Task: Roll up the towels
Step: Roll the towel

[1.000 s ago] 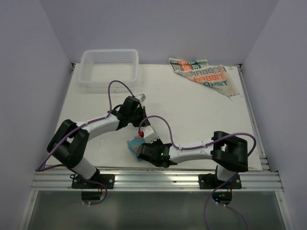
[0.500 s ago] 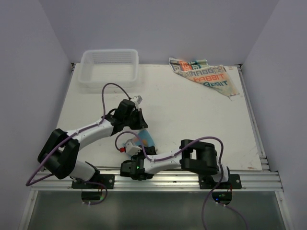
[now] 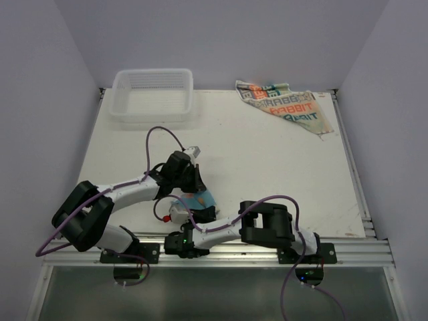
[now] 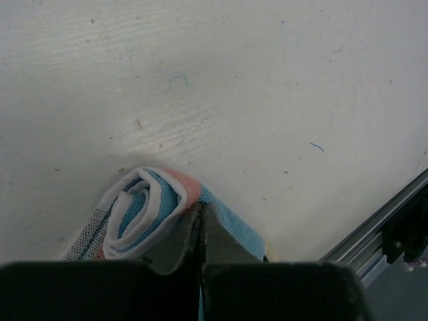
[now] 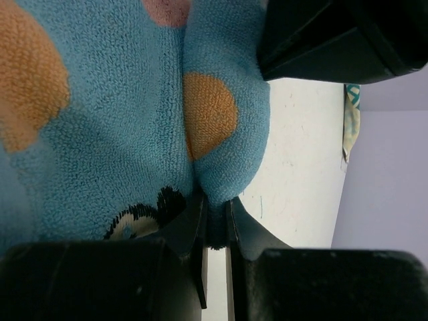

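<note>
The rolled blue towel [image 3: 199, 198] lies by the tabletop [image 3: 267, 160] near edge, the right claw [image 5: 212, 215] clamped on it and the left claw [image 4: 199, 224] closed beside it. The middle is open. There are two towels, the cream RABBIT towel [image 3: 284, 105] far-right, and one basket [image 3: 154, 71].

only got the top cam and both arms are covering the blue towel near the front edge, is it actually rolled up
observer: yes. The left wrist view shows the blue towel end on, coiled into a spiral of several layers.
operator: left fingers holding it
observer: the left fingers are shut, with their tips against the side of the roll. I cannot tell whether any cloth is caught between them.
operator: and the right
observer: the right fingers are closed on a fold of the blue towel, and a thin bit of cloth shows in the gap between them.
</note>
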